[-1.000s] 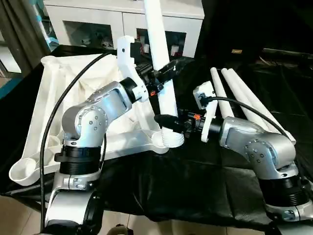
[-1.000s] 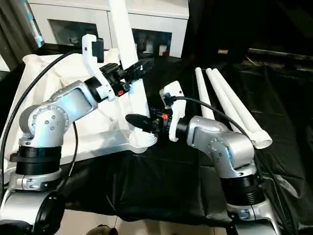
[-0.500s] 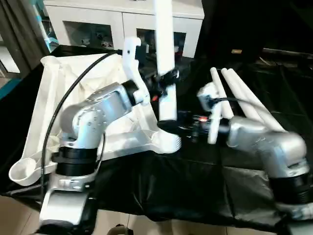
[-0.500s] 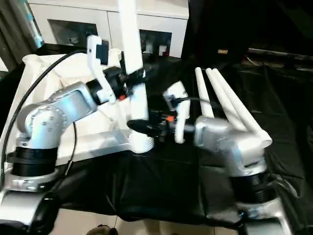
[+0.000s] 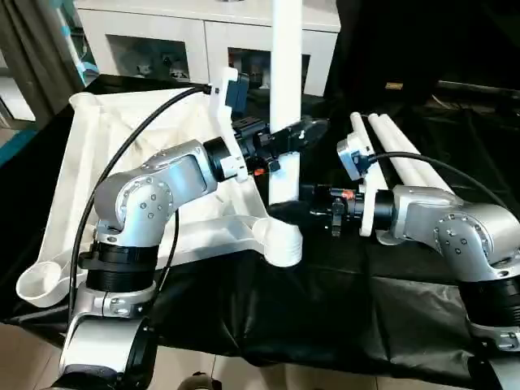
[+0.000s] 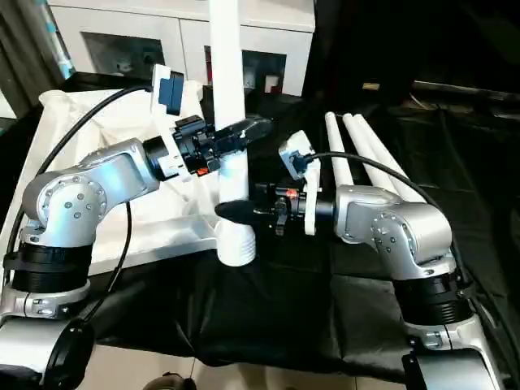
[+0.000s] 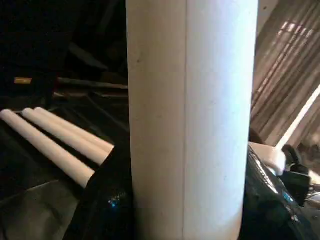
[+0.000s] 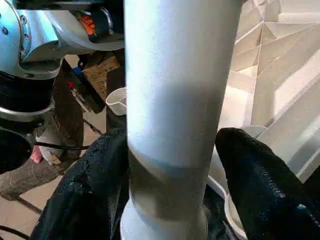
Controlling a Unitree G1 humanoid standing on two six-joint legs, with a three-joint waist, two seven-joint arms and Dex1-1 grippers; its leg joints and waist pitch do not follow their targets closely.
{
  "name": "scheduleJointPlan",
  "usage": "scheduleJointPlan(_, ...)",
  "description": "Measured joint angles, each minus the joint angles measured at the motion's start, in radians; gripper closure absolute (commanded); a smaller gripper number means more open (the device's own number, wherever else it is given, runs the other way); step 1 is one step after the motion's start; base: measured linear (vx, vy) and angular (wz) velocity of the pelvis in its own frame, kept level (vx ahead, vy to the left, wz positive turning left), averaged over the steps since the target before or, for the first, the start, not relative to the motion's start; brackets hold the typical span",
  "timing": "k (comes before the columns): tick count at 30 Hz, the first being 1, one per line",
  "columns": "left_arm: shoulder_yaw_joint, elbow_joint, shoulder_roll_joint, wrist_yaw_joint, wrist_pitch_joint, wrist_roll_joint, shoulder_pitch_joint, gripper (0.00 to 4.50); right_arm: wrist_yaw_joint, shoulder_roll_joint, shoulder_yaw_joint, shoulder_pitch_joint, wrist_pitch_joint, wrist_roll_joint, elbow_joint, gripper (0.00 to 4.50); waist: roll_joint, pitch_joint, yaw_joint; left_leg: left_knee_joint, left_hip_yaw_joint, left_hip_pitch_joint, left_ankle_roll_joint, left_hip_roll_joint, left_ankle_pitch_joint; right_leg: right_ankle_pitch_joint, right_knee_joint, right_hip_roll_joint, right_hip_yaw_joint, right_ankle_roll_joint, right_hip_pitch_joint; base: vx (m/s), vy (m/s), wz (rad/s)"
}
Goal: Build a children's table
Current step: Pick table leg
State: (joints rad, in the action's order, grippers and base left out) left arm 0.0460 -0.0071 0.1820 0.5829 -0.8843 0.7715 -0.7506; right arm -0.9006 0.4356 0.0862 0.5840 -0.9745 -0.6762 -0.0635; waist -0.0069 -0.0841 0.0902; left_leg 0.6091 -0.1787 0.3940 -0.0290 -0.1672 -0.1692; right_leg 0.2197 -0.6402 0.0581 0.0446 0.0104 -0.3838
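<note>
The leg (image 5: pixel 285 89) is upright, its foot hanging free in front of the near corner socket (image 5: pixel 281 240) of the top (image 5: pixel 97 175), which lies ribbed side up on the black cloth (image 5: pixel 325 313). The left claw (image 5: pixel 286 140) is clamped on the leg partway up, a black finger (image 7: pixel 102 200) pressed to each side of the tube. Just below it, right above the foot, the right claw (image 6: pixel 234 213) straddles the same leg; its fingers (image 8: pixel 255 185) sit either side of the tube with a little gap showing, so it brackets the leg loosely and does not pinch it. Behind the right claw's arm, three spare legs (image 5: pixel 398 158) lie side by side on the cloth. Beyond the left claw stands a white cabinet (image 5: pixel 162 36).
</note>
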Motion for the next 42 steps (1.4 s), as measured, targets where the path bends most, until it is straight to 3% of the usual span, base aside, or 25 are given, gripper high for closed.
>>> scheduleJointPlan(10, -0.002, -0.023, 0.006, 0.027, -0.015, 0.022, 0.000, 2.66, -0.022, -0.002, 0.005, 0.000, -0.018, -0.016, 0.000, 1.46, 0.000, 0.000, 0.000, 0.001, 0.000, 0.000, 0.000, 0.000, 0.000, 0.000, 0.000, 0.000, 0.000, 0.000, 0.000, 0.000, 0.000, 0.00)
scheduleJointPlan(16, -0.004, -0.024, 0.006, 0.038, -0.025, 0.029, 0.000, 2.66, -0.041, 0.007, 0.036, 0.000, -0.019, -0.017, -0.003, 2.07, 0.000, 0.000, 0.000, 0.001, 0.000, 0.000, 0.000, 0.000, 0.000, 0.000, 0.000, 0.000, 0.000, 0.000, 0.000, 0.000, 0.000, 0.00)
scheduleJointPlan(25, -0.005, -0.024, 0.007, 0.044, -0.028, 0.029, 0.000, 2.66, -0.051, 0.009, 0.043, -0.001, -0.019, -0.016, -0.009, 2.58, 0.000, 0.000, 0.000, 0.001, 0.000, 0.000, 0.000, 0.000, 0.000, 0.000, 0.000, 0.000, 0.000, 0.000, 0.000, 0.000, 0.000, 0.00)
scheduleJointPlan(42, -0.008, -0.024, 0.007, 0.044, -0.044, 0.028, 0.000, 2.66, -0.048, 0.003, 0.043, -0.027, 0.010, -0.012, -0.013, 2.62, 0.000, 0.000, 0.000, 0.001, 0.000, 0.000, 0.000, 0.000, 0.000, 0.000, 0.000, 0.000, 0.000, 0.000, 0.000, 0.000, 0.000, 0.00)
